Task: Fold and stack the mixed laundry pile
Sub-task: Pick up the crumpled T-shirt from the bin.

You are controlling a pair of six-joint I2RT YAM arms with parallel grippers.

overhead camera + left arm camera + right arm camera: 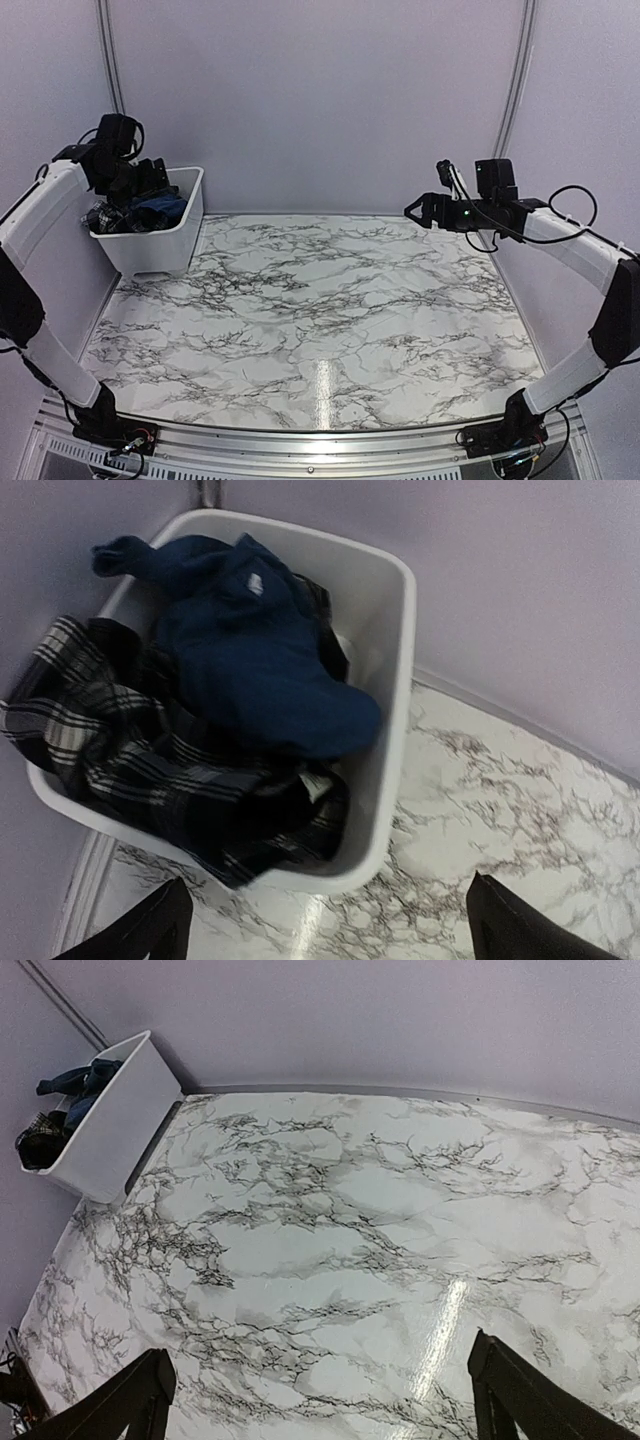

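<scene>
Hovering our left jaws spread over the white bin [395, 630] at the desk's [320, 330] far-left corner, we target the navy t-shirt [260, 660] atop the plaid garment [130, 760]; right jaws hang spread, aside.

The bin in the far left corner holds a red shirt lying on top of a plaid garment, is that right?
Not quite. The shirt is navy blue, not red, as the left wrist view shows. The rest holds: it lies on top of the plaid garment in the bin in the far left corner.
</scene>
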